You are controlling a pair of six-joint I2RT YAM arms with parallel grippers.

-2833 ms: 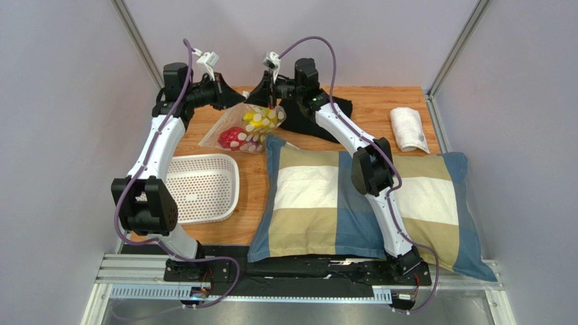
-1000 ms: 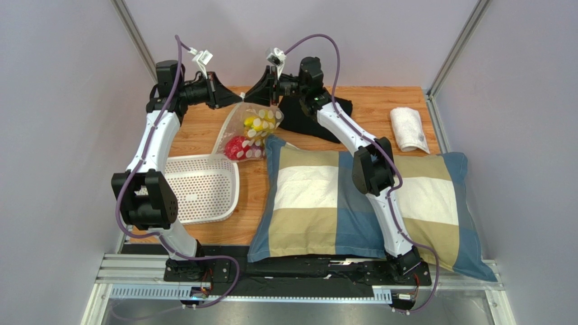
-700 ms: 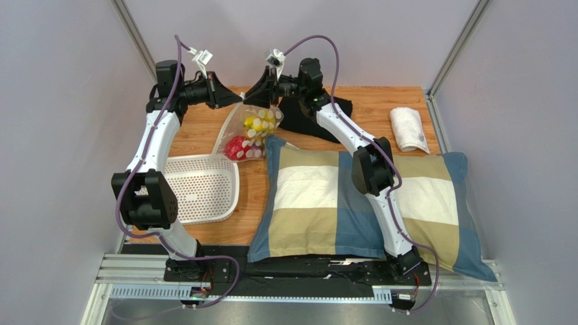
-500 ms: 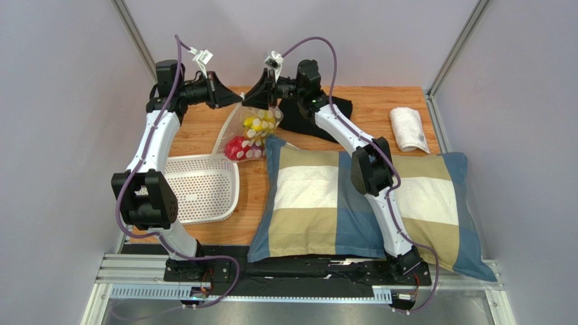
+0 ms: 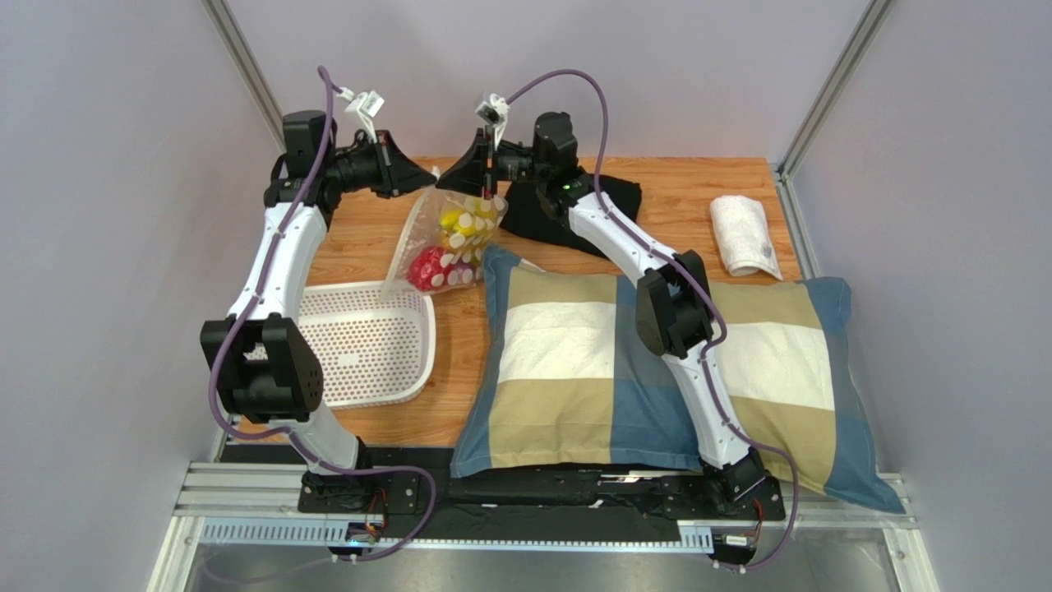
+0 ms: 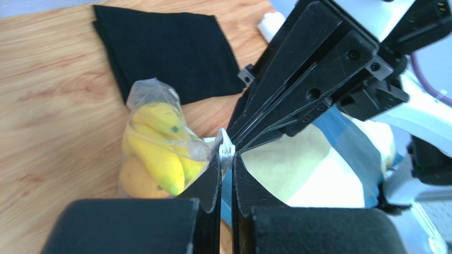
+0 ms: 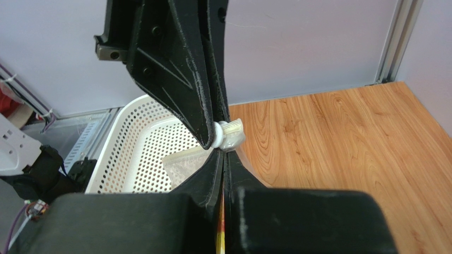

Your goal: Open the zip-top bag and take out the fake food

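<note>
The zip-top bag (image 5: 455,237) hangs off the table between my two grippers at the back. Yellow bananas (image 5: 466,222) and a red pepper (image 5: 427,267) show through it. My left gripper (image 5: 430,189) is shut on the bag's white zip slider (image 6: 227,152). My right gripper (image 5: 446,185) is shut on the bag's top edge, tip to tip with the left. In the left wrist view my left gripper (image 6: 227,160) has the bananas (image 6: 159,151) and an orange-yellow fruit (image 6: 133,180) just to its left. In the right wrist view my right gripper (image 7: 223,157) meets the slider (image 7: 229,134).
A white perforated tray (image 5: 371,339) sits at the left. A large checked pillow (image 5: 642,370) covers the right front. A folded black cloth (image 5: 580,210) lies at the back behind the bag. A rolled white towel (image 5: 745,234) lies at the back right.
The bag was already held up and now hangs narrower. My right gripper has hardly moved, still tip to tip with the left gripper. The left gripper has hardly moved lately.
</note>
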